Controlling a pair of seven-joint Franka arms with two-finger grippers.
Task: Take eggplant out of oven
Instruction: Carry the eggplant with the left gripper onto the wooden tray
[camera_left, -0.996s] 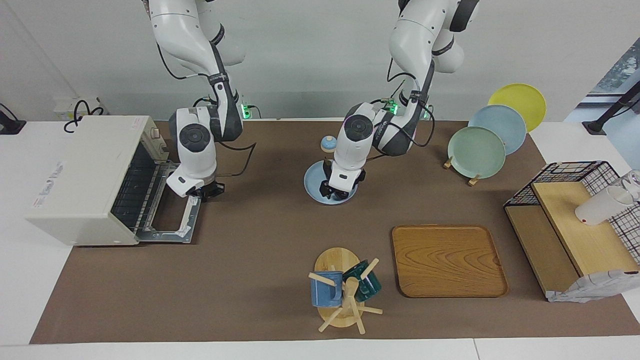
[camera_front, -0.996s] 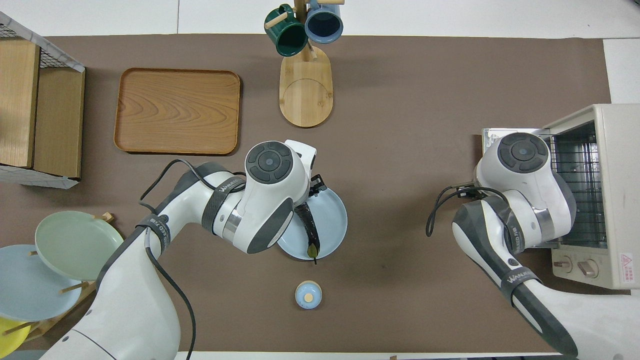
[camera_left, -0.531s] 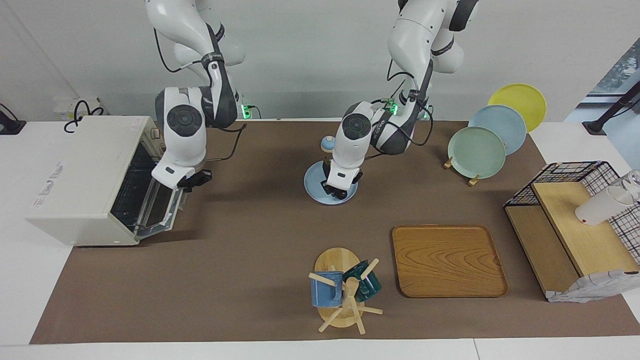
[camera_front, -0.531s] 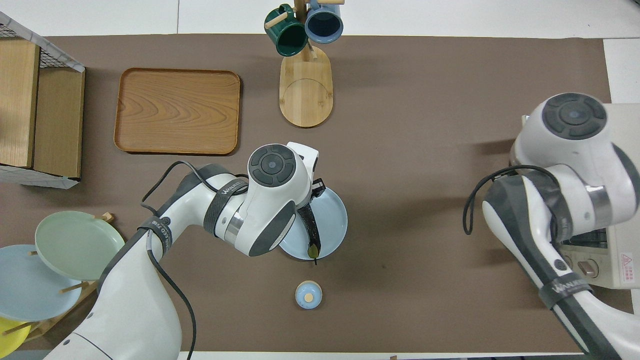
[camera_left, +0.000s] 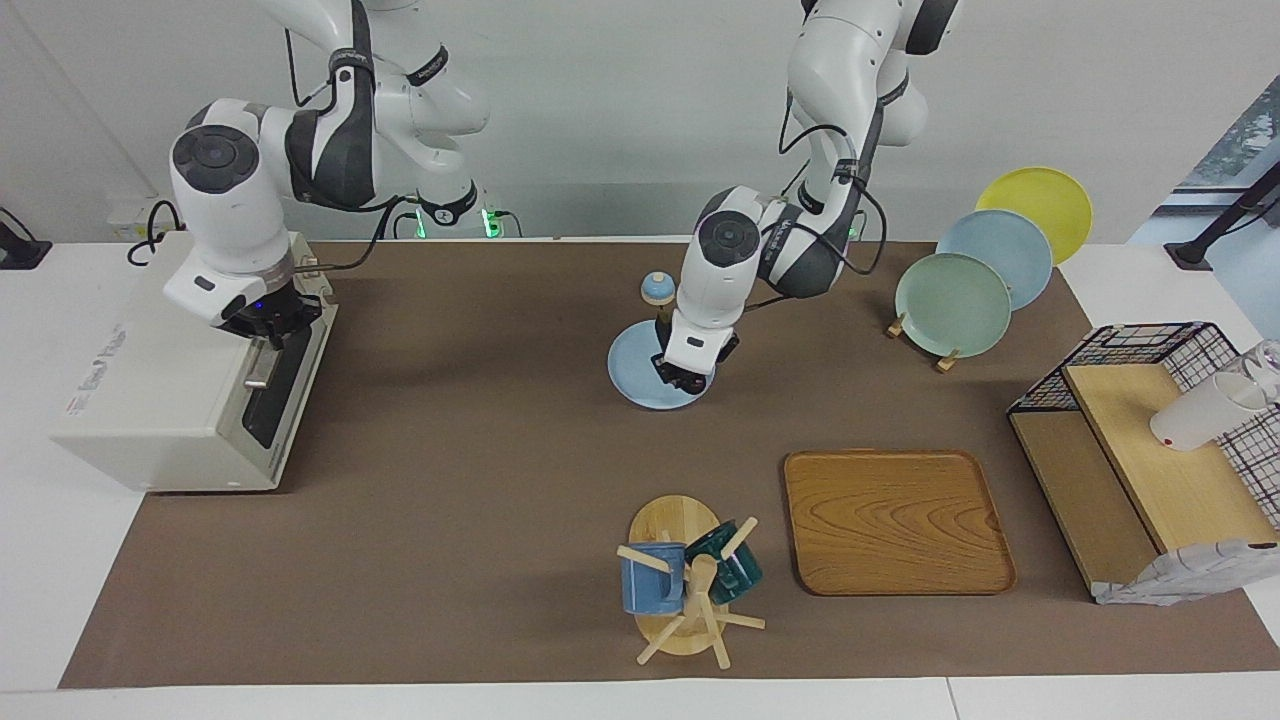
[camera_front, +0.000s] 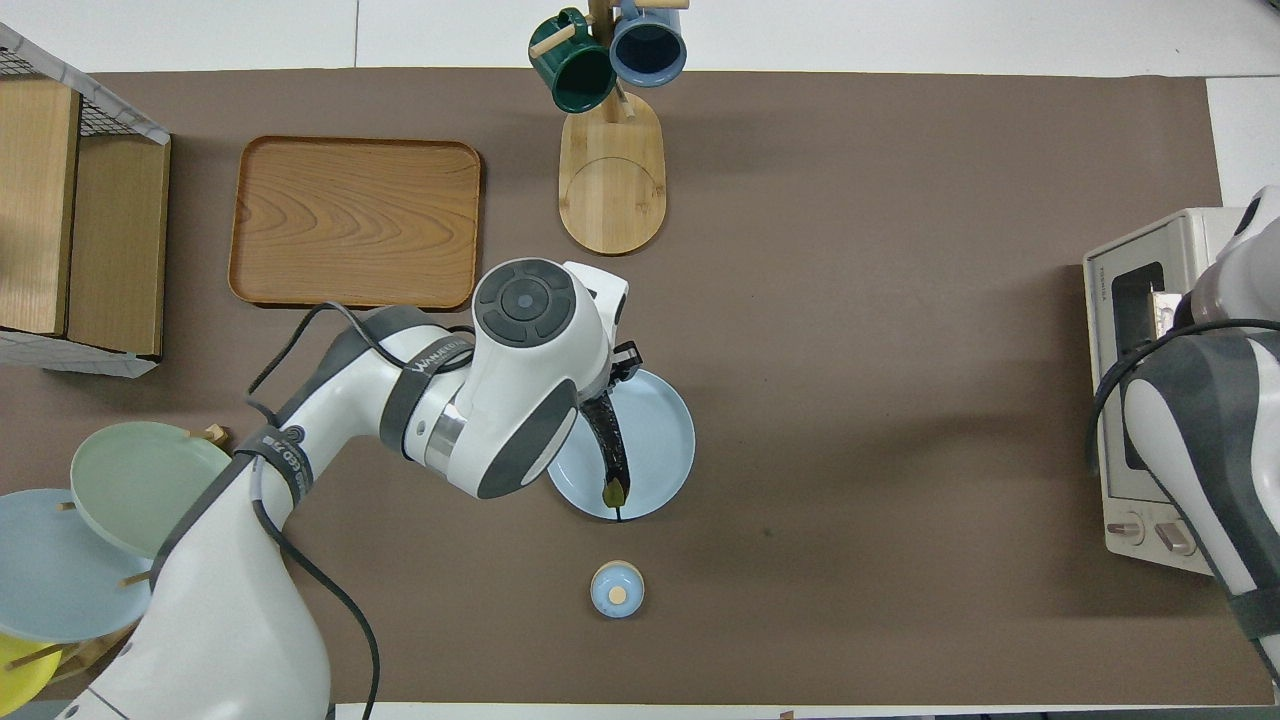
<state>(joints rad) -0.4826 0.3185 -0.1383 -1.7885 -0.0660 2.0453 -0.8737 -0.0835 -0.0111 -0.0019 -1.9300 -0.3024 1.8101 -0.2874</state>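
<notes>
The off-white oven (camera_left: 150, 400) stands at the right arm's end of the table with its dark glass door (camera_left: 285, 385) shut; it also shows in the overhead view (camera_front: 1150, 300). My right gripper (camera_left: 266, 320) is at the top edge of the door, by the handle. The dark eggplant (camera_front: 608, 450) lies lengthwise over a light blue plate (camera_front: 660, 440) in the middle of the table, green stem toward the robots. My left gripper (camera_left: 690, 376) is low over the plate (camera_left: 630, 375) and is shut on the eggplant's other end. The facing view hides the eggplant.
A small blue lidded pot (camera_left: 656, 288) stands next to the plate, nearer the robots. A wooden tray (camera_left: 895, 520) and a mug tree (camera_left: 685, 580) lie farther out. A rack of plates (camera_left: 952, 303) and a wire-and-wood shelf (camera_left: 1150, 450) are at the left arm's end.
The right arm swung the oven door up from flat open to shut and rose with it. The left gripper lifted slightly over the plate, and the eggplant shifted a little with it.
</notes>
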